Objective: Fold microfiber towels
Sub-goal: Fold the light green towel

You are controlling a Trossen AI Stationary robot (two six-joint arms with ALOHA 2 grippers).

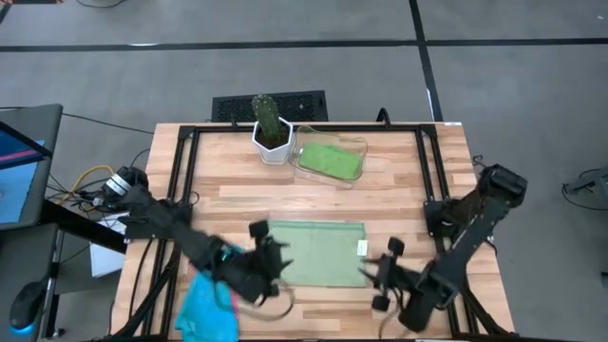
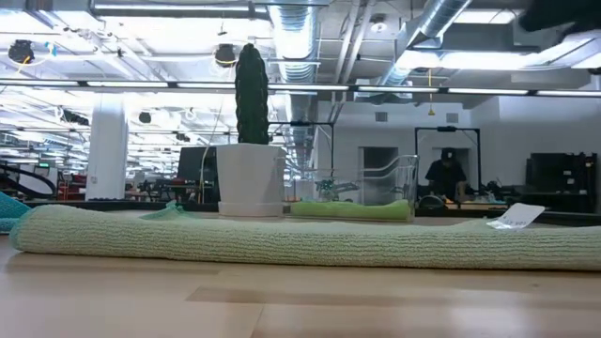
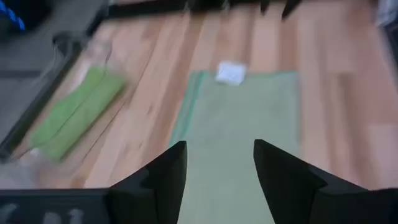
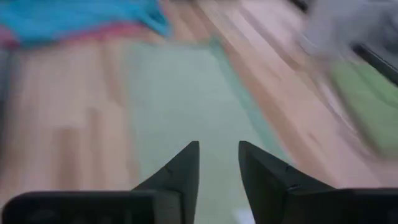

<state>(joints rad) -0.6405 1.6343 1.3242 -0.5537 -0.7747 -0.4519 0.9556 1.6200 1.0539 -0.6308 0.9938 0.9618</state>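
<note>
High view shows one green towel [image 1: 330, 160] folded in the tray [image 1: 358, 147], a pale green towel [image 1: 319, 252] half-folded between the empty, parted left gripper [image 1: 276, 258] and right gripper [image 1: 372, 271], blue towel [image 1: 204, 306] and pink waiting.

Between the black left claw [image 1: 271, 258] and the black right claw [image 1: 378, 271] lies a pale green towel [image 1: 318, 252] with a white tag [image 1: 362, 248] on the edge nearest the right claw. Just behind the left claw sits a turquoise towel [image 1: 207, 306], with a hot pink edge visible under it in the right wrist view. Farther from both claws, a brighter green towel [image 1: 330, 159] fills a clear tray [image 1: 358, 146], beside a dark green cactus [image 1: 267, 114] in a white pot [image 1: 273, 144]. The desk [image 1: 399, 180] is light wood with a black frame.
</note>
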